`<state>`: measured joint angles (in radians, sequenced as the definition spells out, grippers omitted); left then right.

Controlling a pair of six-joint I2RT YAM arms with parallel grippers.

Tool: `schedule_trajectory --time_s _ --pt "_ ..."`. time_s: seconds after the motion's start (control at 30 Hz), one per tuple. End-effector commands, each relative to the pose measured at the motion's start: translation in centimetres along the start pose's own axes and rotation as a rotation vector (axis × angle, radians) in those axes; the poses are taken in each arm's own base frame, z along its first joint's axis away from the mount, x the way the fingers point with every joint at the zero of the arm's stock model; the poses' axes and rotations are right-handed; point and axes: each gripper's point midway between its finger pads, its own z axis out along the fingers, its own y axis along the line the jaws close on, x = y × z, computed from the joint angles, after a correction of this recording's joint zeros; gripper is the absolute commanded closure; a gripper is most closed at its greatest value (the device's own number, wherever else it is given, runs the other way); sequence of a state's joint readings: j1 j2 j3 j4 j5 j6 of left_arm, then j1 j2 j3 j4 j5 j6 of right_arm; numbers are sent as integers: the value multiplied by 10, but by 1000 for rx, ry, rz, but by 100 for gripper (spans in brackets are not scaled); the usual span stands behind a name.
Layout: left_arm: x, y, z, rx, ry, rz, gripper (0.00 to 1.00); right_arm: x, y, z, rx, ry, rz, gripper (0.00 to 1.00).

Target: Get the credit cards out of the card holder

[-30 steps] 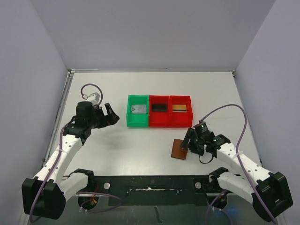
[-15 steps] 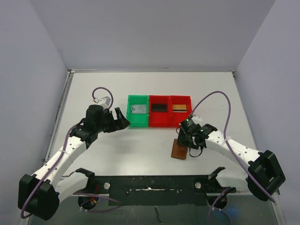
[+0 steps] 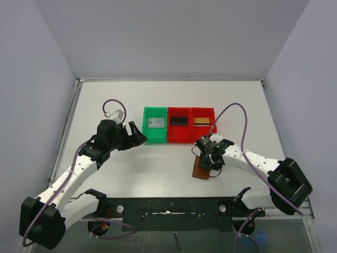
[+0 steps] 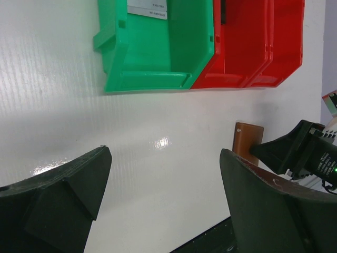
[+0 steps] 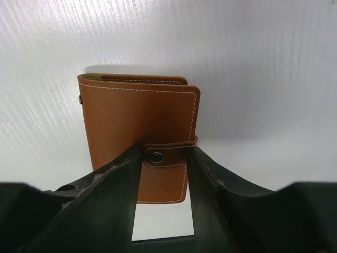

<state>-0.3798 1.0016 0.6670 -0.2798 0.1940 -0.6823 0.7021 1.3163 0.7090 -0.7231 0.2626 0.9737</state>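
Brown card holder (image 5: 139, 121) lies closed, long axis near-far.

I'm finding no writing I can actually read.
A line of tiny print is showing on the silver-grey card (image 4: 148, 6) lying in the green bin (image 4: 158, 63), but it's coming out too small and blurred for me.
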Motion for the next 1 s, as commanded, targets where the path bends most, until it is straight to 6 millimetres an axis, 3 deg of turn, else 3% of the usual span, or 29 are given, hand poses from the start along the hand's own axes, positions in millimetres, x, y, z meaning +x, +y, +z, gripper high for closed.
schedule_trajectory --time_s 0.0,0.27,0.37,0.43,0.5,0.63,0.97 --pt "-12 -18 0 60 -51 4 16 -11 4 3 10 -50 3 61" --pt "-4 -27 3 91 -34 4 17 -3 3 6 -42 -42 0 79" --pt "4 -39 7 142 2 25 17 -2 16 6 -149 -42 -7 89" --pt "11 -43 11 149 32 39 17 -2 22 4 -204 -44 3 90" --pt "17 -47 15 153 51 56 17 -2 28 1 -252 -51 -3 100" --pt "32 -49 22 146 88 65 17 -3 40 -3 -317 -44 -17 100" --pt "61 -52 37 116 145 76 18 -6 92 -16 -567 -30 -54 100"
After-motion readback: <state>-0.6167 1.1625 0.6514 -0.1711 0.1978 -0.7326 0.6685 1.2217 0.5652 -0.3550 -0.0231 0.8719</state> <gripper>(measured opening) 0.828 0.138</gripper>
